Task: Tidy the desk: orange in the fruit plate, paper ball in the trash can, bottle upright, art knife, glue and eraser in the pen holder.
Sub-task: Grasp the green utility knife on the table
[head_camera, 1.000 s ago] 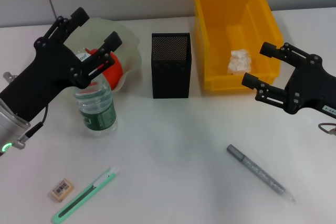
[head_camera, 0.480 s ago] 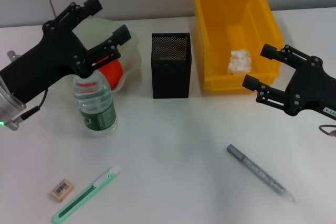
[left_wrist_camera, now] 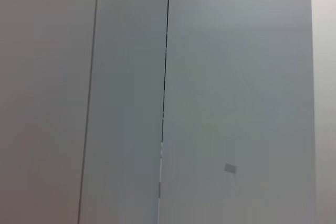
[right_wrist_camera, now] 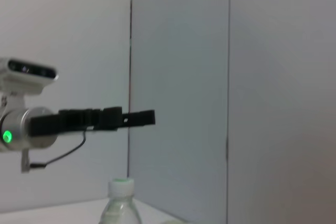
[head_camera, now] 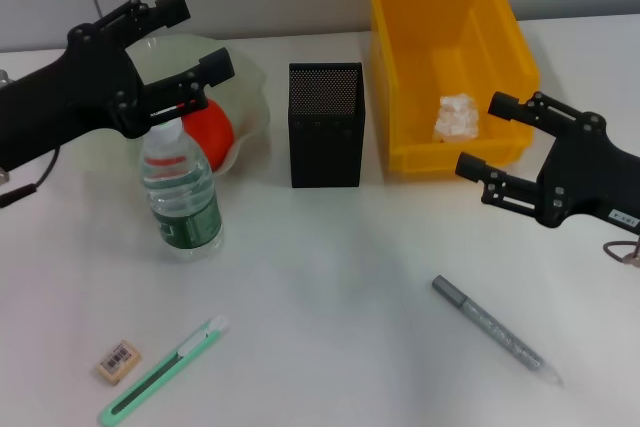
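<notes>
Left hand (head_camera: 195, 37) wide open, empty, above bottle (head_camera: 182, 197) and orange (head_camera: 208, 132). Right hand (head_camera: 490, 135) wide, empty, beside bin (head_camera: 400, 7).

Even, bright overhead light, no harsh glare. Soft, faint shadows fall toward 6 o'clock under the bottle (head_camera: 181, 194) and pen holder (head_camera: 325, 125). Head view sharp throughout. Left wrist view flat grey wall, with panel seams and a small dark mark. Right wrist view slightly soft, bottle cap washed pale.
</notes>
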Tool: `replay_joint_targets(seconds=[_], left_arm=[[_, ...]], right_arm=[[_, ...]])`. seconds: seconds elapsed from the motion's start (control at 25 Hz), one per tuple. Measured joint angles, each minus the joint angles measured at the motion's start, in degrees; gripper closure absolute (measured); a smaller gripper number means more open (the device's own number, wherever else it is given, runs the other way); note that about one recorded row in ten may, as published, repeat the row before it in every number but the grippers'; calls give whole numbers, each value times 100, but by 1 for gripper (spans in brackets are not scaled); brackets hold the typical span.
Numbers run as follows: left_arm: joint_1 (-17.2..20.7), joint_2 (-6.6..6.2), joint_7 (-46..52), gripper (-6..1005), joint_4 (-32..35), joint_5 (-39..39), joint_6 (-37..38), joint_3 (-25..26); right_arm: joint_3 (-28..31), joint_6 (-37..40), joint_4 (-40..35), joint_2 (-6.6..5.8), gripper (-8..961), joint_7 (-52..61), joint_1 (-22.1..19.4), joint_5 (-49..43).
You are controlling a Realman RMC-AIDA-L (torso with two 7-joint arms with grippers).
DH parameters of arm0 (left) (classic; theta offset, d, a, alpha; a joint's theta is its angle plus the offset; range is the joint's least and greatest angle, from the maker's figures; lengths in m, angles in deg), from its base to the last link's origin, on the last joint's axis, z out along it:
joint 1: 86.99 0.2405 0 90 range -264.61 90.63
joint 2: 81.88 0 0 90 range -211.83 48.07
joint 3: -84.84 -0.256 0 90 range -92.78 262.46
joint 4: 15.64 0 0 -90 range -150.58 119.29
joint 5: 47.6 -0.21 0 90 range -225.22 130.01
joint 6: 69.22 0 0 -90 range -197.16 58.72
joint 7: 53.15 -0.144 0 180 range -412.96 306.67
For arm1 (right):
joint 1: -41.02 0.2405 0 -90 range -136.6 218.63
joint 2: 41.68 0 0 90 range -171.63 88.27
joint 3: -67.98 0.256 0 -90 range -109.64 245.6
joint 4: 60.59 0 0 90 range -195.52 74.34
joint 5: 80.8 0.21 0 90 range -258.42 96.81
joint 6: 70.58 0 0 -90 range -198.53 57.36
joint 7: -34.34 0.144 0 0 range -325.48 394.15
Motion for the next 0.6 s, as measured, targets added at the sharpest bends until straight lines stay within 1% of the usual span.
replay_joint_targets(seconds=[0.12, 0.16, 0.28, 0.48, 0.56, 0.6], left_arm=[[49, -42, 244, 137, 308, -366, 71, 142], [62, -56, 297, 137, 459, -593, 182, 206], [66, -60, 310, 137, 570, -815, 339, 306], [91, -63, 274, 137, 878, -1246, 902, 718], [146, -62, 282, 137, 1094, -1402, 1141, 812], [229, -48, 325, 137, 1338, -1538, 1307, 853]], right_arm=[[0, -3, -16, -4, 185, -5, 21, -95], [0, -4, -20, -7, 185, -5, 42, -136], [0, -5, -45, -11, 185, 43, 76, -259], [-1, -10, -244, -17, 185, 353, 173, -730], [-1, -16, -369, -15, 186, 525, 219, -990], [-1, -16, -369, -15, 186, 525, 219, -990]])
